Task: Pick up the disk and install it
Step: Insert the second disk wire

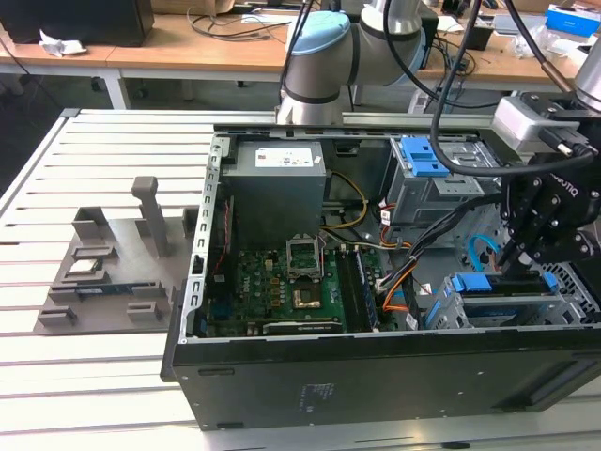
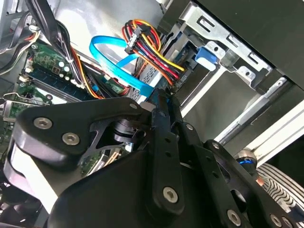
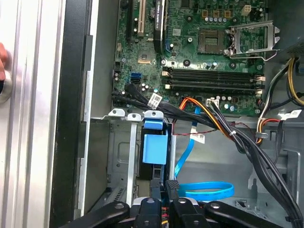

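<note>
The gripper (image 3: 161, 202) has its fingers closed together, pressing on the disk (image 3: 154, 149), which sits edge-up in the drive cage (image 1: 512, 305) of the open computer case (image 1: 376, 376). Its blue bracket faces the first wrist view. The exterior view shows the motherboard (image 1: 282, 287) and grey power supply (image 1: 280, 183) beyond.

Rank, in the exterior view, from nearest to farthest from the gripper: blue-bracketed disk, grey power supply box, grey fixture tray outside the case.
1. Blue-bracketed disk, directly below the black gripper.
2. Grey power supply box, at the case's rear.
3. Grey fixture tray, outside the case, exterior view's left.
</note>
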`<action>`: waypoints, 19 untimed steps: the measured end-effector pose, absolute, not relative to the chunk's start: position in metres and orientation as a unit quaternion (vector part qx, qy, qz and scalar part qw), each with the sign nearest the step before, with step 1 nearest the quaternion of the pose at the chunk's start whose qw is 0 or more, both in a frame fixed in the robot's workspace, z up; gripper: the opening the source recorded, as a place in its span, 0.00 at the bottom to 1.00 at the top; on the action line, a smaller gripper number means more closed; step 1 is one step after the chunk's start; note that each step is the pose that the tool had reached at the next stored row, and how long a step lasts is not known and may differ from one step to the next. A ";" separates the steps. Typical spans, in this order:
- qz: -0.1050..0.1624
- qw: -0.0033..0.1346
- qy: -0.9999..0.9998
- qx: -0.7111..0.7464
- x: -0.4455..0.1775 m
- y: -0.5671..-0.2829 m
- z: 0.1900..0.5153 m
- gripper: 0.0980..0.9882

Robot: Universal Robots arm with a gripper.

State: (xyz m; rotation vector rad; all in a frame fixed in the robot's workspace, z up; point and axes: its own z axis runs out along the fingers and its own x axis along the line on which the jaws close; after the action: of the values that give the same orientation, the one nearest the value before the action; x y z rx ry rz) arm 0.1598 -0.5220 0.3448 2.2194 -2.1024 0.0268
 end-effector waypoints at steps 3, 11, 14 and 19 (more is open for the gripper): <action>0.009 0.042 -0.685 0.727 0.160 -0.523 0.344 0.07; 0.009 0.042 -0.683 0.729 0.160 -0.526 0.341 0.07; 0.009 0.042 -0.683 0.729 0.160 -0.526 0.340 0.07; 0.009 0.042 -0.683 0.729 0.160 -0.526 0.346 0.15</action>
State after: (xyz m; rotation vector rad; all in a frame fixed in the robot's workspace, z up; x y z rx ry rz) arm 0.1597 -0.5261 0.3456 2.2318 -2.0897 0.0273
